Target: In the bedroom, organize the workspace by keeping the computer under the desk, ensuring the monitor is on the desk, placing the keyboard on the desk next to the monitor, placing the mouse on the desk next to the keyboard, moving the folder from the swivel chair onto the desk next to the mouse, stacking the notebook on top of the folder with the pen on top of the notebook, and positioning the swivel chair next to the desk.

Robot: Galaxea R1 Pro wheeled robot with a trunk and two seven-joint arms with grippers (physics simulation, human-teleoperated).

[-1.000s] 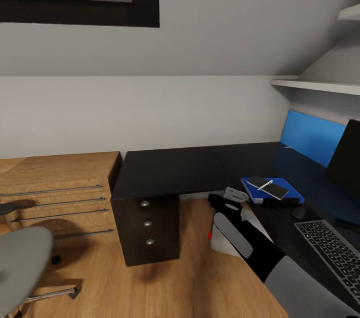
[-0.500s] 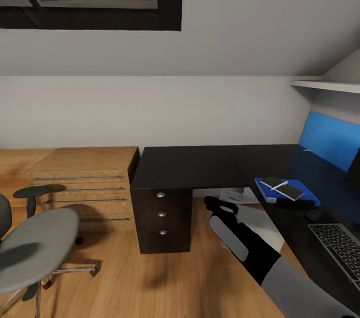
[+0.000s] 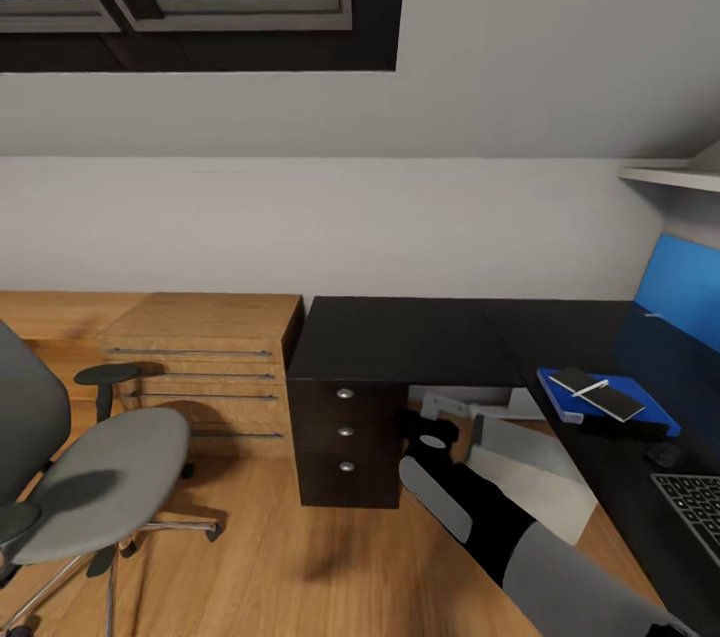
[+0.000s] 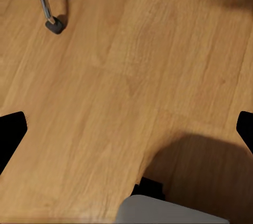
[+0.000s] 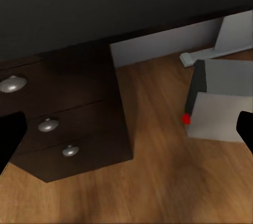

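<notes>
The right gripper [image 3: 428,424] hung low in front of the black L-shaped desk [image 3: 420,337]; its two fingertips sat at opposite edges of the right wrist view, spread wide with nothing between them. Just beyond it stood the desk's dark pedestal of three drawers [image 5: 47,124], each with one round metal knob, and close beside it, under the desk, one grey computer case [image 5: 219,108] with a red light. Above and to its right on the desk lay one blue folder [image 3: 620,397], with what looked like a dark notebook [image 3: 610,401] and a pale pen [image 3: 583,387] on top, then one mouse [image 3: 664,455] and one keyboard [image 3: 695,509]. The left gripper [image 4: 126,134] was likewise spread wide and empty over the wooden floor [image 4: 132,76]. One grey swivel chair [image 3: 95,482] stood well apart, to the right gripper's left
</notes>
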